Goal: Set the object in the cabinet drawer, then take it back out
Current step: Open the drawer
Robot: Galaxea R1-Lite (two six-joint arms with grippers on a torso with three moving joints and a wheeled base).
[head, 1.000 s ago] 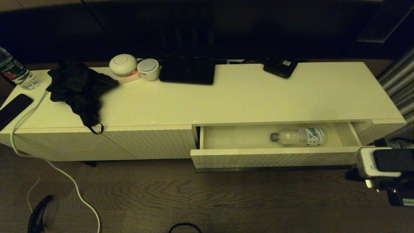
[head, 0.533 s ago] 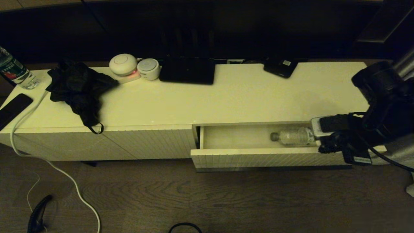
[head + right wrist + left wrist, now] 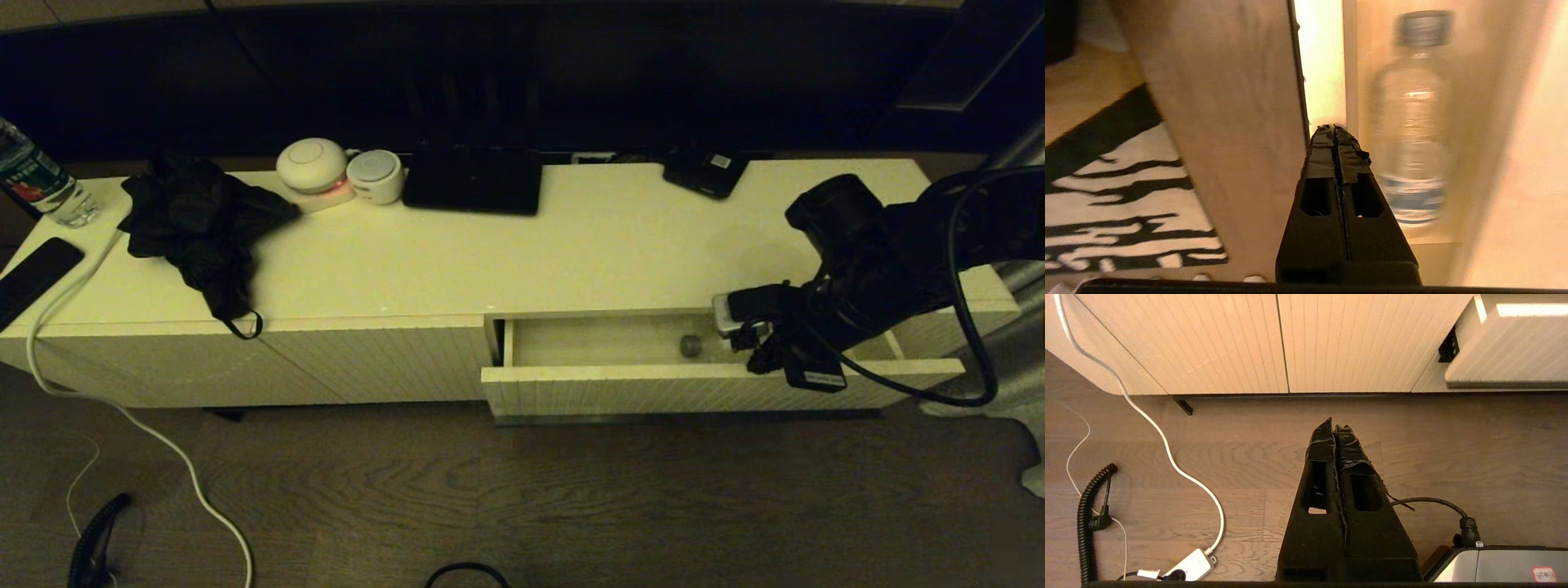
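The cabinet drawer (image 3: 653, 392) stands pulled open on the right half of the white cabinet. Its ribbed front also shows in the left wrist view (image 3: 1506, 355). The object lies on its side in the drawer, and in the head view only its grey cap (image 3: 691, 345) shows left of my right arm (image 3: 865, 269). In the right wrist view the object (image 3: 1408, 122) is clear, with a blue-and-white band near its base. My right gripper (image 3: 1335, 128) is shut and empty, alongside the object without holding it. My left gripper (image 3: 1334, 426) is shut over the wooden floor before the cabinet.
On the cabinet top are a bottle with a green-and-red label (image 3: 37, 184), a black cloth (image 3: 200, 220), a phone (image 3: 33, 273), two round white devices (image 3: 310, 163), a flat black device (image 3: 473, 180) and a small black box (image 3: 706, 170). A white cable (image 3: 122, 408) trails onto the floor.
My right arm has swung from the lower right edge up and left over the open drawer, and now covers most of the bottle. The bottle has not moved.
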